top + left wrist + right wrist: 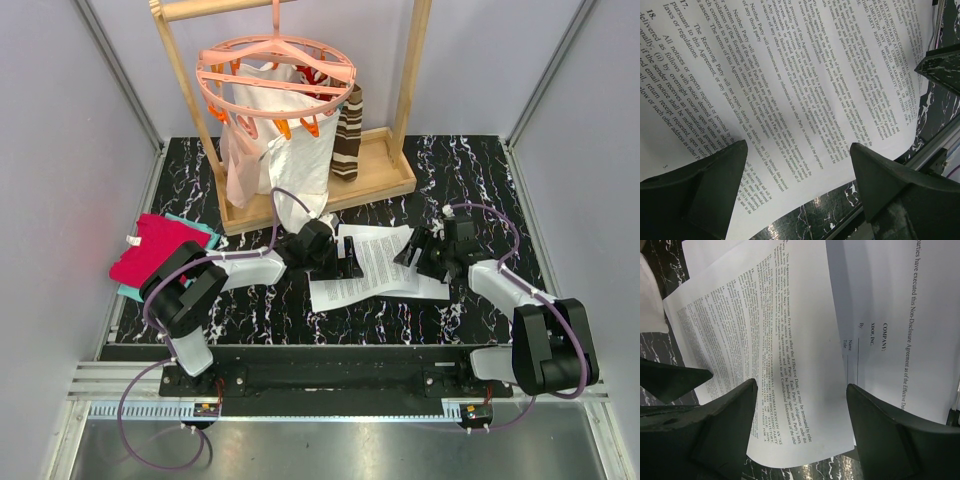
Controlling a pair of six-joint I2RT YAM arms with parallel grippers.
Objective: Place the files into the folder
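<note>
The files [380, 265] are a few white printed sheets, loosely fanned on the black veined table between my two grippers. My left gripper [350, 262] is open at their left edge. In the left wrist view its jaws stand wide apart over the printed sheet [790, 75], with the gripper [797, 145] just above the paper's near edge. My right gripper [412, 252] is open at the files' right side. In the right wrist view it [801, 385] hangs over overlapping sheets [790, 315], holding nothing. I cannot make out the folder in any view.
A wooden rack [390, 180] stands at the back with a pink clip hanger [275, 75], a white bag [265, 135] and a brown striped cloth [348, 140]. Red-and-teal folded cloths [155, 250] lie at the left. Grey walls close in both sides.
</note>
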